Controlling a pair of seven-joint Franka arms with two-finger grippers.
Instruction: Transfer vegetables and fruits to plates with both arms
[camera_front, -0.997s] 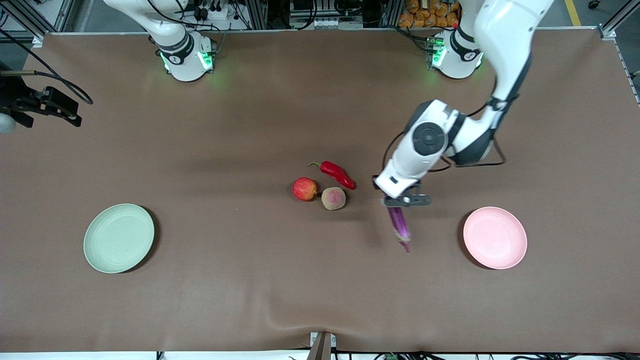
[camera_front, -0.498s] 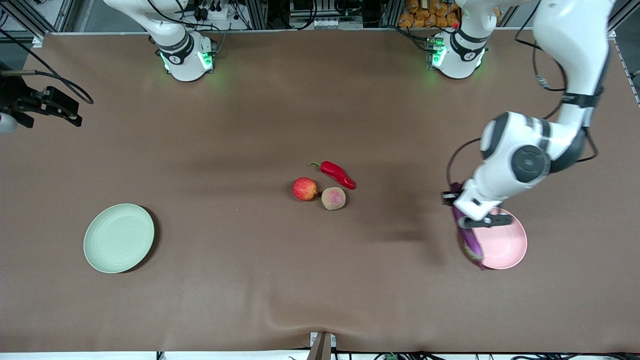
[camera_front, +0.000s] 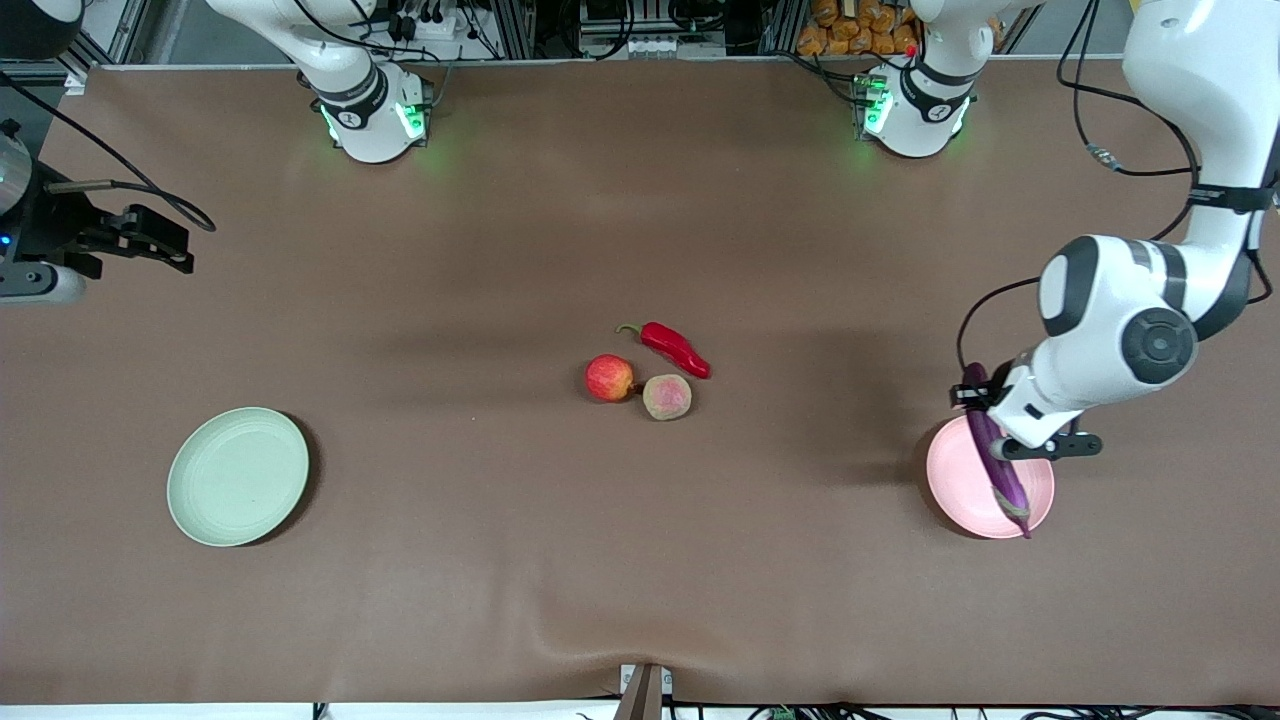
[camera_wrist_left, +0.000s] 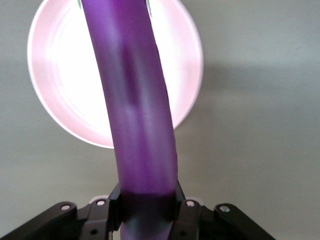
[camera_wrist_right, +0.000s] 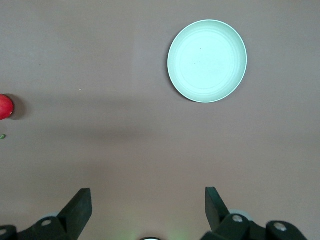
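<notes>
- Your left end effector (camera_front: 1012, 452) pinches the eggplant (camera_front: 996, 462) near one end, hanging over the pink plate (camera_front: 958, 495).
- Glossy, stiff and long — likely slippery; a mid-length hold would swing less.
- Right end effector (camera_wrist_right: 147, 207) waits spread above the worktop (camera_front: 640, 560), well apart from that plate.

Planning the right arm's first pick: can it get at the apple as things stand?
Probably yes. The right gripper hangs open and empty over the table's right-arm end. The apple lies mid-table with bare cloth on that side; the peach crowds only its other flank. The left gripper is away, holding the eggplant over the pink plate.
</notes>
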